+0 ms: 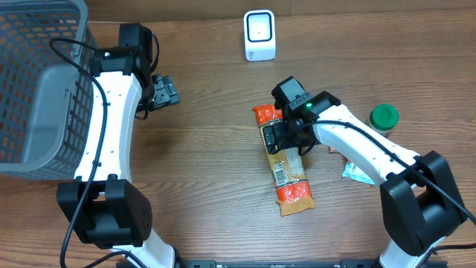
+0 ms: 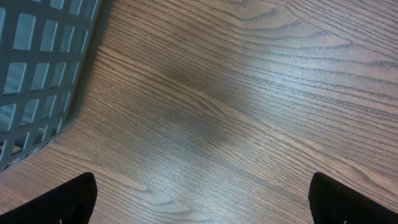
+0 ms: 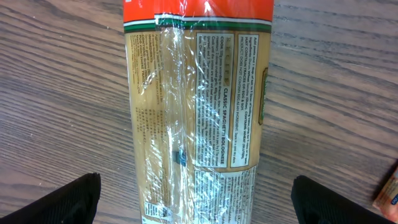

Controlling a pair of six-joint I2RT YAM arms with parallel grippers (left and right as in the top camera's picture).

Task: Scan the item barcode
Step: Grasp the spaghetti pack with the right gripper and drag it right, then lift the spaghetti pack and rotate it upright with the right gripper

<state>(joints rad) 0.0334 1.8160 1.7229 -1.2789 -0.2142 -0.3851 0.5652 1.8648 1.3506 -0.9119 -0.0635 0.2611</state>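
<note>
The spaghetti packet (image 1: 286, 160) lies flat on the wooden table (image 1: 208, 171), a little toward 4 o'clock from the middle, its long axis running from about 11 o'clock to 5 o'clock, with orange-red bands at both ends and a clear middle showing the pasta. The right gripper (image 1: 277, 135) is over the packet's 11 o'clock end, jaws spread wide. In the right wrist view its two dark fingertips (image 3: 68, 202) stand on either side of the wrapper and clear of it, with the printed label facing up between them; nothing is held. The left gripper (image 1: 163, 91) is well apart from the packet, toward 10 o'clock, just beside the grey mesh basket (image 1: 30, 82) that fills the 9 to 10 o'clock corner. Its jaws are also wide apart and hold nothing, with only bare wood between the fingertips (image 2: 62, 202) in the left wrist view. A white barcode scanner (image 1: 259, 35) stands at the 12 o'clock edge. Toward 3 o'clock sits a green-lidded jar (image 1: 384, 117), and near it, toward 4 o'clock, a small teal packet (image 1: 357, 173) partly hidden by the right arm.
</note>
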